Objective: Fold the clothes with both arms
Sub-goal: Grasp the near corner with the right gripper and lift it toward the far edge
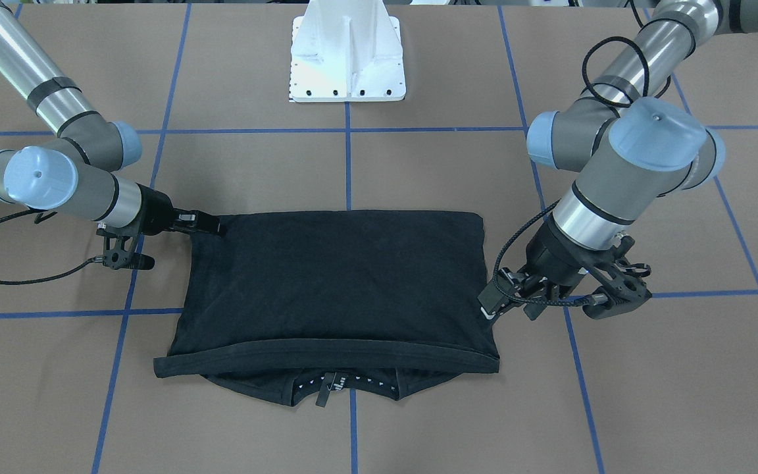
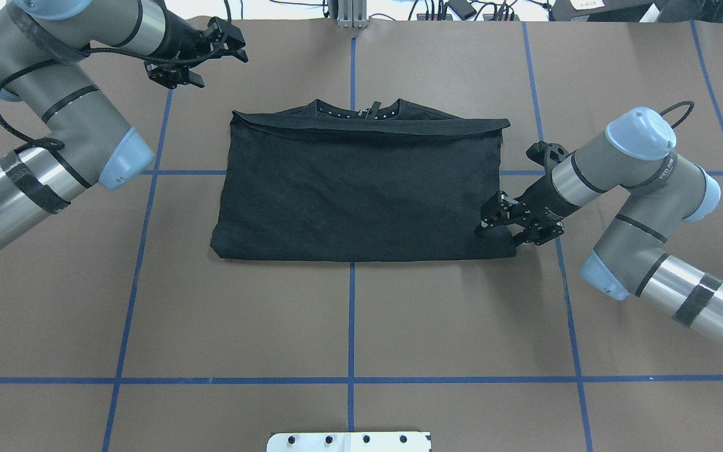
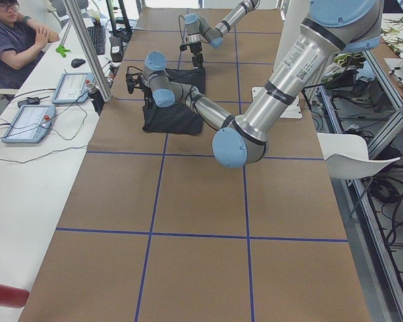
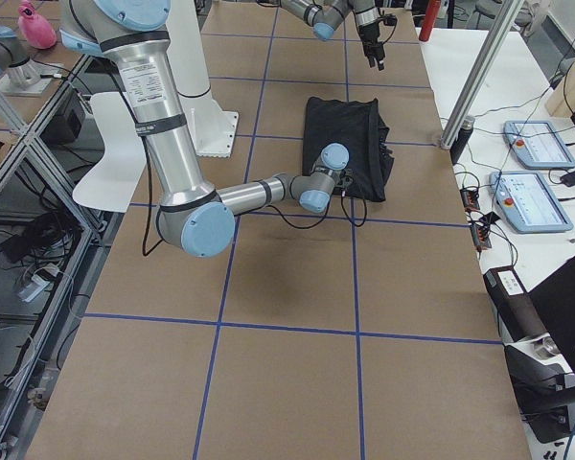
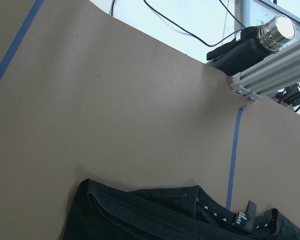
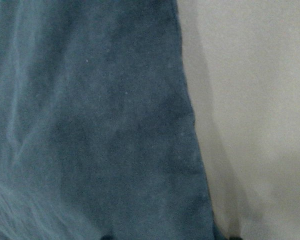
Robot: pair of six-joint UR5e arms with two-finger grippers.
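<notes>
Cloth of the matte black T-shirt [image 2: 361,188] lies folded rectangular; right jaws are closing at its corner, left jaws hang open.

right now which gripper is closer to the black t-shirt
Right. The right gripper is at the T-shirt's side edge, touching the cloth; the left gripper hovers apart, beyond the collar-end corner.

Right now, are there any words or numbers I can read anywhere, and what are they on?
No text here reads clearly.
Lettering on the right arm, at its joint: too blurred to read.
Printed sticker on the left arm: too small to read.
White marks on the neck tag of the T-shirt: too small to read.
Tablet screen on the side desk: too small to read.
</notes>
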